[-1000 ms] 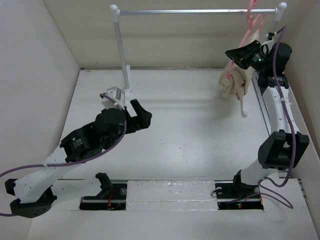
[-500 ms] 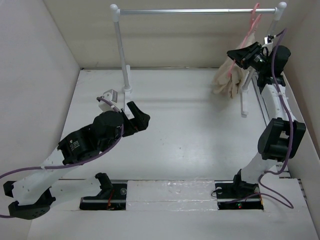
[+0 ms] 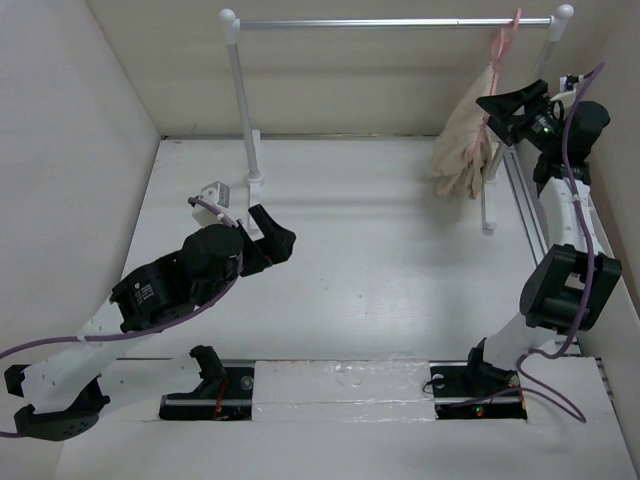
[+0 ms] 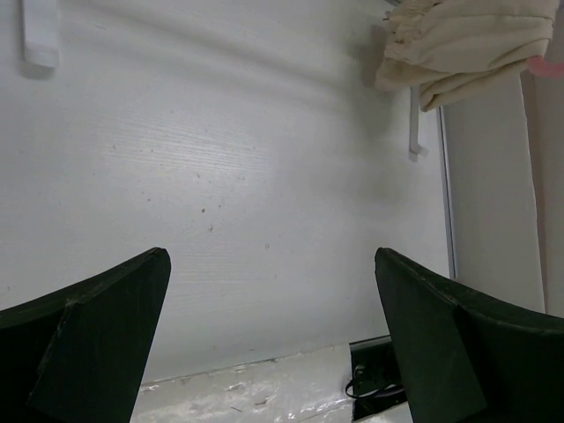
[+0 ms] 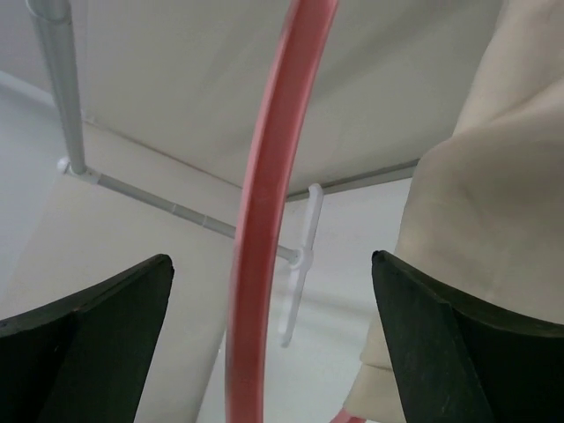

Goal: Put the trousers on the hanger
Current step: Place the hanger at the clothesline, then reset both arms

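Note:
The beige trousers point(image 3: 462, 150) hang folded over the pink hanger point(image 3: 500, 45), whose hook sits on the rail's right end. Just right of the hanger, my right gripper point(image 3: 492, 112) is open. In the right wrist view the hanger's pink bar point(image 5: 264, 203) runs between the jaws of my right gripper point(image 5: 273, 300) without touching either one, and the trousers point(image 5: 476, 203) hang at the right. My left gripper point(image 3: 280, 228) hovers open over the table's left middle, holding nothing. In the left wrist view, the trousers point(image 4: 458, 44) are far off at the top right, well beyond my left gripper point(image 4: 273, 291).
The silver rail point(image 3: 390, 22) spans the back on white posts point(image 3: 240, 100), with white feet point(image 4: 414, 123) on the table. Beige walls enclose the left, back and right sides. Both arm bases stand at the near edge.
My right gripper has opened and let go of the hanger, drawing back to the right. The hanger and trousers now hang free from the rail. The left arm drifted slightly back.

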### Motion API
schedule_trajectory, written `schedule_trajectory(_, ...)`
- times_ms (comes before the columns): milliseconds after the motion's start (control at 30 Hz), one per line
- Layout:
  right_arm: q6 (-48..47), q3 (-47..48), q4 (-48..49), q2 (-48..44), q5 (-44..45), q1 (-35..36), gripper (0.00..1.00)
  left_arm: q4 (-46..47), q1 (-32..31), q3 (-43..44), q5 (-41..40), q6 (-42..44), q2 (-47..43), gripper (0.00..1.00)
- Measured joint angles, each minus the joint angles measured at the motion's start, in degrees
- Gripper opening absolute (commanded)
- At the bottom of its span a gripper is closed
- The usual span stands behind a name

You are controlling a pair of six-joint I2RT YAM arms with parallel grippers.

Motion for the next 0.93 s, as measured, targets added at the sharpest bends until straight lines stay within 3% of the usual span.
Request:
schedule_trajectory(300, -12.52, 5.7, -13.25, -4.24, 1.38, -3.43, 1.0, 0.13, 0.0, 1.79, -0.55, 1.31, 1.09, 0.99)
schedule_trajectory(567, -29.0, 6.78, -32.83, -15.04, 11.43, -5.14, 1.0, 3.28, 0.0, 6.29, -1.4, 4.79, 2.29, 0.99)
schedule_trajectory(733, -36.48, -8.59, -37.57, -35.85, 21.88, 1.57, 1.0, 3.89, 0.0, 4.07, -1.79, 5.07, -0.79, 0.99)
schedule_trajectory(933, -44.26, -30.82, -48.57, -58.84, 35.52, 13.86, 1.0, 3.28, 0.0, -8.7, 1.29, 3.37, -8.96, 0.99)
